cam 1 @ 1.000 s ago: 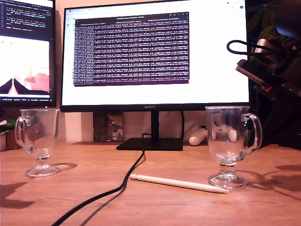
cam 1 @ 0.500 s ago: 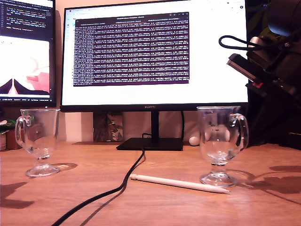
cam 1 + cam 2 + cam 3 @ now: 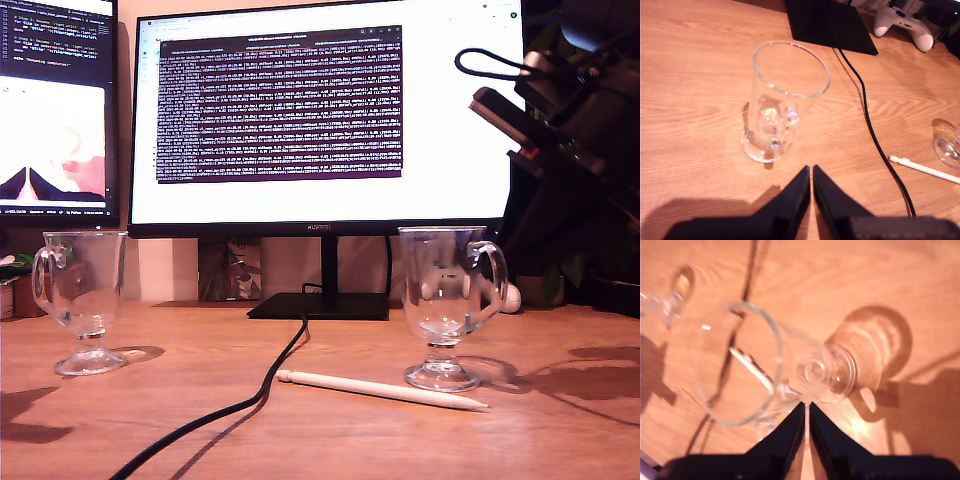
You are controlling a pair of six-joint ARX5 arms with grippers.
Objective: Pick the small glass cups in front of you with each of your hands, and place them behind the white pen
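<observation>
Wooden bench (image 3: 100,450), glowing monitors (image 3: 330,110) behind. One small glass cup (image 3: 445,300) stands just behind the white pen (image 3: 380,390). The other cup (image 3: 82,290) sits well apart at the exterior view's left, across the black cable (image 3: 290,352). My second end effector (image 3: 806,407) shows jaws pressed together by the pen-side stem. My first end effector (image 3: 811,170) is likewise pressed together, empty, short of its cup. Slick, top-heavy stemmed glass: one nudge could topple it.

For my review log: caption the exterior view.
One glass mug stands behind the white stylus, the other mug apart, on a wooden desk.
</observation>
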